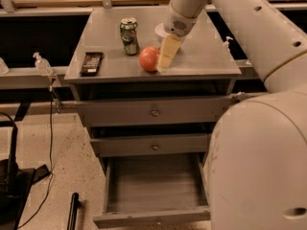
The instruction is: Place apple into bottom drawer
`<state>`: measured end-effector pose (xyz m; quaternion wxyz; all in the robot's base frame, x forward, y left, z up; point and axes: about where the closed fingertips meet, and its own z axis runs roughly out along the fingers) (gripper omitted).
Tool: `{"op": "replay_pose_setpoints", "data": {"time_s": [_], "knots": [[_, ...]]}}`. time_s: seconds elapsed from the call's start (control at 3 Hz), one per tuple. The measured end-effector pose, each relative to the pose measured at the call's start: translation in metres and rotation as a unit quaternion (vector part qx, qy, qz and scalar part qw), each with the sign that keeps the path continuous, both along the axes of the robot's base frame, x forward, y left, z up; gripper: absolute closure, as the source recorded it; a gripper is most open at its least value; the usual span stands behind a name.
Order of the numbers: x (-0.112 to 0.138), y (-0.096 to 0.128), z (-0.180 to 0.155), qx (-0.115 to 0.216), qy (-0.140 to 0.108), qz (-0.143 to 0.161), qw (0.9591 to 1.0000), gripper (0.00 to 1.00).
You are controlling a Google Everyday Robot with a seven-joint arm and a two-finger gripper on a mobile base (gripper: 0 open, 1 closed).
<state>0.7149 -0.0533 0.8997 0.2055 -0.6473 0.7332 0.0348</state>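
Observation:
The red-orange apple [149, 59] sits on the grey cabinet top [201, 61], near its front edge. My gripper [166, 57] hangs from the white arm right beside the apple, on its right, with its cream fingers [168, 51] pointing down at the cabinet top. The bottom drawer [156, 188] is pulled out and stands open below, its grey tray showing nothing inside. The two upper drawers with round knobs are shut.
A green soda can [128, 36] stands behind the apple. A white bowl [160, 30] is partly hidden behind my wrist. A black remote [91, 63] lies at the left of the top. My white arm and body fill the right side.

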Motion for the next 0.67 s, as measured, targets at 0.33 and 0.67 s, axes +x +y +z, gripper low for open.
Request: {"op": "replay_pose_setpoints", "data": {"time_s": [0.33,0.67], "knots": [[0.011,0.022,-0.016,0.009,0.009,0.002,0.9999,0.00],[0.017,0.040,-0.030,0.012,0.018,0.003,0.9998,0.00]]}}
